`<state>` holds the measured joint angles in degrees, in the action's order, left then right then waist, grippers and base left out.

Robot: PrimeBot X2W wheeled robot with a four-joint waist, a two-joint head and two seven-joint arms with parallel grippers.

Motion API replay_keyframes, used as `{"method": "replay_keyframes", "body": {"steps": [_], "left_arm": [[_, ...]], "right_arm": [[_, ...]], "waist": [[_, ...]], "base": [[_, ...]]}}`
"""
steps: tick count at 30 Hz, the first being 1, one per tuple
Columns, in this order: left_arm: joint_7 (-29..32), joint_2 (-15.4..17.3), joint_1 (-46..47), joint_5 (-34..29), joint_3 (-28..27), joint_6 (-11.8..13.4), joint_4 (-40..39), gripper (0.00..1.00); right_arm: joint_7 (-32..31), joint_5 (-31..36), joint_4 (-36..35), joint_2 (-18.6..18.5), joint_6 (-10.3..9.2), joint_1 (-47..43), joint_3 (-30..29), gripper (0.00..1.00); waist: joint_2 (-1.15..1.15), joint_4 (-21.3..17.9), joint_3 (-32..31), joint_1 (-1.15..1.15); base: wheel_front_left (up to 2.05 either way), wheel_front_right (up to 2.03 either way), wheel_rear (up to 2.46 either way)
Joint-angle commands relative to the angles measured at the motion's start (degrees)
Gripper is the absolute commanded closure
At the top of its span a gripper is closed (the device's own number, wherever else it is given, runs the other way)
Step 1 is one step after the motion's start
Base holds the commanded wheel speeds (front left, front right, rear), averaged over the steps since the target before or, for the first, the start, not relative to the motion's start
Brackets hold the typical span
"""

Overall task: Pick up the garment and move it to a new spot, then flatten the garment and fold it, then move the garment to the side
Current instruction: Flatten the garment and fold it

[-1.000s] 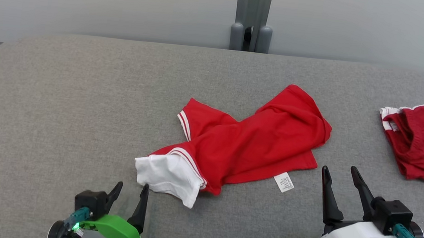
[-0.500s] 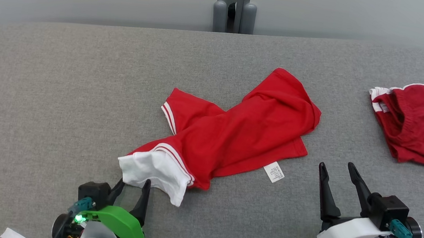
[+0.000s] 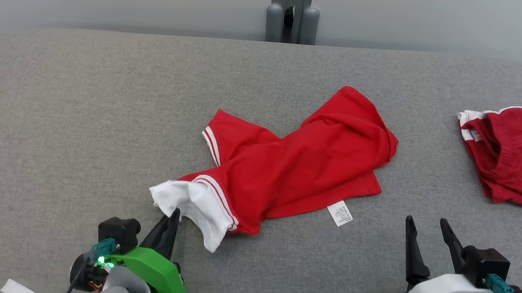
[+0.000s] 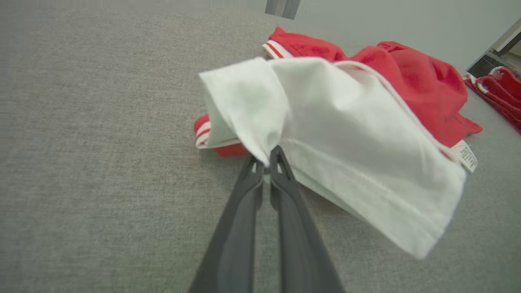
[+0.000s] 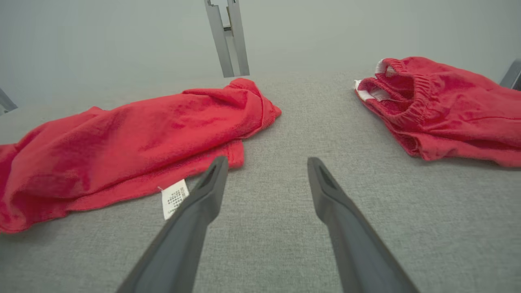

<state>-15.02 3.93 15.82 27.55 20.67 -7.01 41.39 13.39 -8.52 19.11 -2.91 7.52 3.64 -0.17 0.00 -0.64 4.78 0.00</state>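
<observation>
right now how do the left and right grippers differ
The left gripper is shut on the white end of the red garment; the right gripper is open, holds nothing and stands apart from the cloth. The left gripper has a green housing, the right gripper a white one. Both have long dark fingers and are over the grey surface.

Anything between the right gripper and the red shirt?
Bare grey table, save the white tag trailing off the hem of the red shirt. The right gripper is open, touching nothing. Seen in head and right wrist views.
</observation>
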Motion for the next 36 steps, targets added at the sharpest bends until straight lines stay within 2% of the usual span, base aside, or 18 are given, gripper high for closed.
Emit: {"method": "replay_keyframes", "body": {"steps": [1,8,20,23,25,31,36], "left_arm": [[-0.2,0.2,-1.5,-0.7,-0.8,0.4,-1.3,1.0],[-0.2,1.0,-5.0,-2.1,-2.0,0.8,-8.2,1.0],[0.0,0.8,-5.6,-2.9,-0.3,1.4,-14.6,1.0],[0.0,1.0,-5.5,-2.7,-0.4,1.6,-15.2,1.0],[0.0,1.2,-5.6,-2.4,-0.6,1.7,-15.5,1.0],[0.1,1.1,-5.8,0.1,-1.8,1.5,-17.1,1.0],[0.8,0.7,-5.8,4.5,-3.4,0.8,-20.4,1.0]], "right_arm": [[-0.7,-0.4,1.4,0.0,-0.07,0.9,-0.6,0.0],[-2.9,-0.5,10.2,0.0,-0.07,7.8,-1.9,0.0],[-4.6,0.1,32.0,-0.1,-0.07,22.3,-2.3,0.0],[-3.9,-1.3,36.0,0.0,-0.07,24.5,-1.3,0.79],[-3.7,-2.1,38.2,0.0,-0.05,25.6,-0.4,1.0],[-1.2,-4.8,41.9,0.0,-0.05,28.9,1.4,1.0],[0.9,-8.7,39.2,-0.1,-0.05,29.7,3.4,1.0]], "waist": [[0.0,0.6,0.2,0.0],[0.0,3.2,1.1,0.0],[0.0,7.5,3.0,0.0],[0.0,7.7,3.3,0.0],[0.0,7.4,3.4,0.0],[0.0,6.4,3.5,0.0],[0.0,5.2,2.0,0.0]], "base": [[0.0,0.0,0.0],[0.0,0.0,0.0],[0.0,0.0,0.0],[0.0,0.0,0.0],[0.0,0.0,0.0],[0.0,0.0,0.0],[0.0,0.0,0.0]]}}
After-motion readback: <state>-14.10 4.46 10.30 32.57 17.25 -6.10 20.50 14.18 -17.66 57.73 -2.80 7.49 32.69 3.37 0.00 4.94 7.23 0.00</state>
